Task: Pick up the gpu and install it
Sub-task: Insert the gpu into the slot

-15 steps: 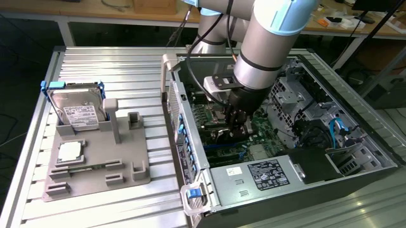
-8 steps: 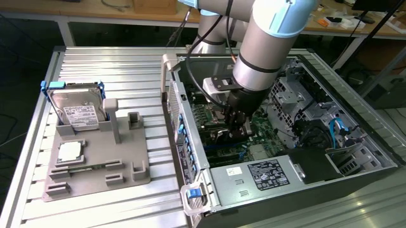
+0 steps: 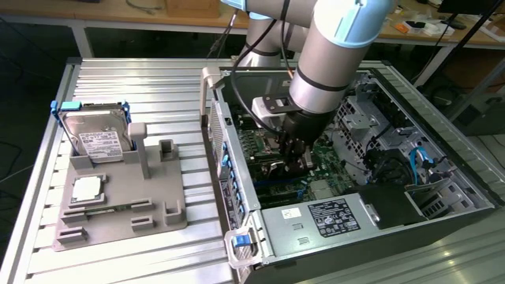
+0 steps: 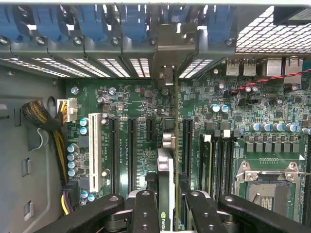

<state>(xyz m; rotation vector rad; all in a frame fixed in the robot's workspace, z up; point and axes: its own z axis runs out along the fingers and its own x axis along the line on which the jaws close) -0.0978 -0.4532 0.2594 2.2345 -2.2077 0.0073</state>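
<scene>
- gripper (image 4: pixel 167 206) clenched on the gpu (image 4: pixel 165 170), one dark finger (image 4: pixel 145 213) on each side of the thin card
- gpu held on edge, sticking straight out ahead of the jaws
- its long axis runs away from the wrist toward the rear wall of the pc case (image 3: pixel 394 242)
- key relation: the card's long axis is parallel with the black expansion slots (image 4: pixel 130 145) on the motherboard (image 4: pixel 228 97), with a long slot either side of it
- the card hides what lies directly under it, so cannot tell whether its lower edge is in a slot or just above one
- grey metal piece (image 4: pixel 167 80) in line with the card's far end, probably its bracket, sits close to the rear slot openings under the blue clips (image 4: pixel 133 22)
- judgement: pickup done, the work stands at lining up and seating the card
- empty cpu socket (image 4: pixel 265 187) off to one side of the card, apart from it
- in the exterior view the arm (image 3: pixel 332 53) reaches down into the open case, over the middle of the board
- on the exterior view's left, outside the case, the grey tray (image 3: pixel 158 201) holds the hard drive (image 3: pixel 99 142) and the processor chip (image 3: pixel 87 188), both well apart from the gripper
</scene>
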